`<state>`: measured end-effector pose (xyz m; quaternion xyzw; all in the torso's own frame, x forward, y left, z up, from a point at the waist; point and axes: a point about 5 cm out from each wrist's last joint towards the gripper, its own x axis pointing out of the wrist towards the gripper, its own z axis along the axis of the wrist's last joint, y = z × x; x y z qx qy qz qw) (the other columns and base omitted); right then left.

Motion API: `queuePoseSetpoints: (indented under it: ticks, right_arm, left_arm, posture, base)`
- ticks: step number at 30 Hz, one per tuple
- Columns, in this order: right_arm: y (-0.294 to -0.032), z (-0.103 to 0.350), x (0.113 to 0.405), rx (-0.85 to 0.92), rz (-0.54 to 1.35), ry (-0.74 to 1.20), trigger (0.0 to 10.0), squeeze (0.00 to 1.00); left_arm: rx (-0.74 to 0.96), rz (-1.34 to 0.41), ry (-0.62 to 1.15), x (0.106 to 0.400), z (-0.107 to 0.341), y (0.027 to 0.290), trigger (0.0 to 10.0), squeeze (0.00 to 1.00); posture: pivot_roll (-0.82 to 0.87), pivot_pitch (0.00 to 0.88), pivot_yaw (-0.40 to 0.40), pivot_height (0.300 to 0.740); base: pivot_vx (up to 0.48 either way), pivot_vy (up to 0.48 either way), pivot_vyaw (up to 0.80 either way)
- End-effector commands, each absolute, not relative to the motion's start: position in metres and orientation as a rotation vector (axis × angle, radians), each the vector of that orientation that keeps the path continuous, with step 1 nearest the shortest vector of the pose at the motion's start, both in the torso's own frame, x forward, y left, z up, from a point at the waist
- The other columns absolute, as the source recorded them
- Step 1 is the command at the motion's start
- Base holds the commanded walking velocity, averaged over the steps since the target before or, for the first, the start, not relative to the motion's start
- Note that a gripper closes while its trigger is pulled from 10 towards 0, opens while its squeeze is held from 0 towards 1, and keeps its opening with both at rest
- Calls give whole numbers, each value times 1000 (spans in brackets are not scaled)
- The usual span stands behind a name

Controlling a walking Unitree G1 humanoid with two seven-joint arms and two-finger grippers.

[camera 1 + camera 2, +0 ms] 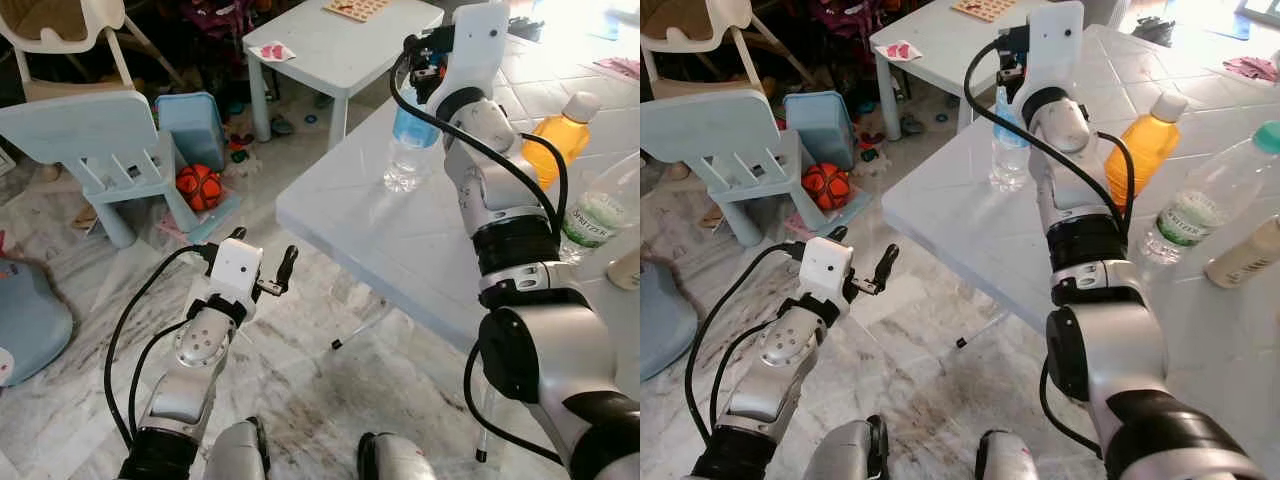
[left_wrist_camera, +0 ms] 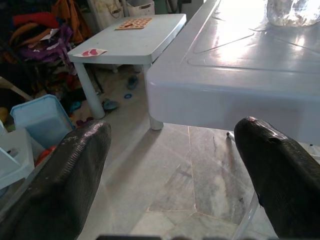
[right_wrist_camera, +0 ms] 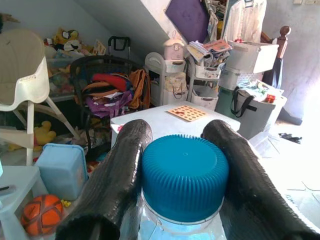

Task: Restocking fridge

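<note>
The jaws of the right gripper (image 3: 182, 192) sit one on each side of the water bottle (image 1: 410, 150), pressed against its blue cap (image 3: 184, 177) (a detail the right wrist view gives, while the head views show the bottle upright near the worktop (image 1: 400, 240) edge). The left gripper (image 1: 262, 262) hangs beside the worktop edge at about worktop height, jaws wide apart and empty. Four bottles stand on the worktop: the water bottle, an orange one (image 1: 558, 140), a green-labelled one (image 1: 1200, 205) and a cream one (image 1: 1245, 255).
</note>
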<state>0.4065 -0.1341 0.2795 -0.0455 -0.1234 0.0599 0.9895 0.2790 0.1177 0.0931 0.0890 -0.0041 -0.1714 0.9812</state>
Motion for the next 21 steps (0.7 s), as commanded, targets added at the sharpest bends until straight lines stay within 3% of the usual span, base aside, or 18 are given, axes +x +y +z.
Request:
queuePoseSetpoints:
  ticks: [1, 4, 7, 9, 12, 16, 17, 18, 19, 20, 21]
  right_arm:
    - [-144, 275, 409, -96, 90, -190, 1255, 0]
    - [-147, 273, 409, -96, 87, -157, 706, 0]
    - [-149, 270, 409, -81, 103, -130, 824, 0]
    - [-147, 269, 407, -81, 136, -132, 1451, 0]
    - [-132, 271, 398, -51, 277, -190, 2118, 0]
    - [-115, 274, 385, -11, 400, -254, 2353, 0]
    - [-110, 274, 379, 16, 437, -271, 1961, 0]
    - [-99, 272, 365, 52, 514, -302, 3647, 0]
    - [-96, 271, 361, 55, 530, -311, 3647, 0]
    - [-92, 269, 354, 87, 536, -322, 10000, 0]
    - [-90, 266, 350, 121, 538, -311, 10000, 0]
  left_arm:
    - [194, -359, -7, 280, 94, 116, 10000, 0]
    - [195, -359, -5, 281, 94, 116, 10000, 0]
    - [198, -359, 3, 282, 93, 115, 10000, 0]
    - [208, -343, 13, 282, 92, 116, 10000, 0]
    - [207, -310, 22, 283, 90, 119, 10000, 0]
    - [210, -287, 28, 284, 88, 120, 10000, 0]
    - [215, -275, 31, 285, 87, 121, 10000, 0]
    - [218, -238, 23, 288, 87, 122, 10000, 0]
    - [216, -227, 20, 289, 88, 123, 10000, 0]
    - [207, -214, 14, 291, 90, 123, 10000, 0]
    - [205, -206, 10, 292, 91, 124, 10000, 0]
  posture:
    - [70, 164, 7, 740]
    - [70, 162, 6, 740]
    - [71, 152, 7, 740]
    - [70, 150, 9, 740]
    - [66, 140, 16, 740]
    - [59, 119, 18, 740]
    - [57, 112, 16, 740]
    - [57, 99, 10, 740]
    - [57, 99, 10, 740]
    - [58, 85, 2, 740]
    - [61, 77, -1, 740]
  base:
    - [0, 0, 0]
    - [0, 0, 0]
    - [0, 0, 0]
    - [0, 0, 0]
    - [0, 0, 0]
    - [0, 0, 0]
    - [0, 0, 0]
    - [0, 0, 0]
    - [0, 0, 0]
    - [0, 0, 0]
    - [0, 0, 0]
